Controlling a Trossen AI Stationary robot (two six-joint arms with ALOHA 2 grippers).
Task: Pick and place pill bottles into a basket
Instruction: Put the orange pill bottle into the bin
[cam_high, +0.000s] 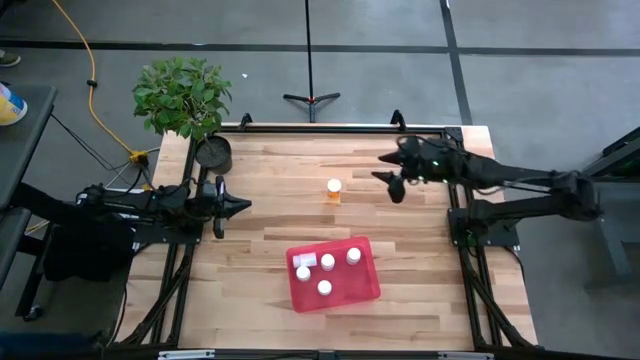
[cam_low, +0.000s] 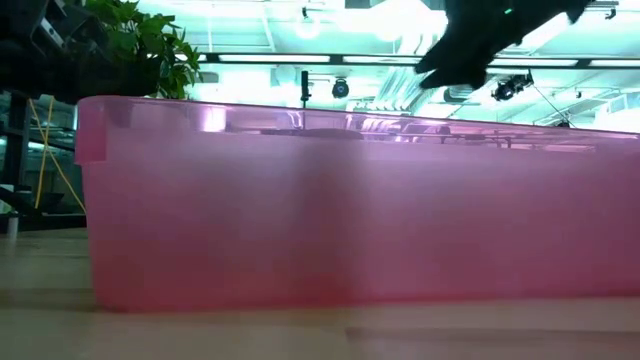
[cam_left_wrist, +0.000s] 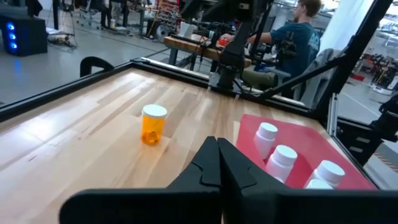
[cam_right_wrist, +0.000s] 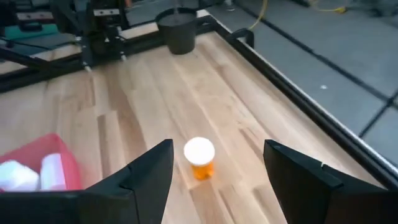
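The pill bottles split into two lots: one amber-orange bottle (cam_high: 334, 190) stands upright and alone on the bare wood toward the far middle of the table (cam_high: 270, 170), and white-capped bottles (cam_high: 326, 261) stand inside the basket (cam_high: 365, 285), which sits near the front edge, slightly turned. Four caps show clearly from above; a pale shape at the basket's back-left corner may be another bottle lying down, but it cannot be made out.

The table is light butcher-block wood in a black frame, on a grey concrete floor. A black round pot (cam_high: 213, 152) with a leafy plant (cam_high: 182, 92) occupies the far-left corner. A yellow cable (cam_high: 92, 75) trails across the floor, and a tripod stand (cam_high: 311, 97) is planted behind the table. The left wrist view shows a seated person (cam_left_wrist: 297, 38) at a workbench beyond.

The left gripper (cam_high: 241, 205) waits at the left edge, fingers pressed together on nothing. The right gripper (cam_right_wrist: 217, 171) hangs above the table just right of the amber bottle, fingers spread wide, the bottle between them but farther off.

In the low view the basket's translucent wall fills nearly everything, hiding its contents and the amber bottle.
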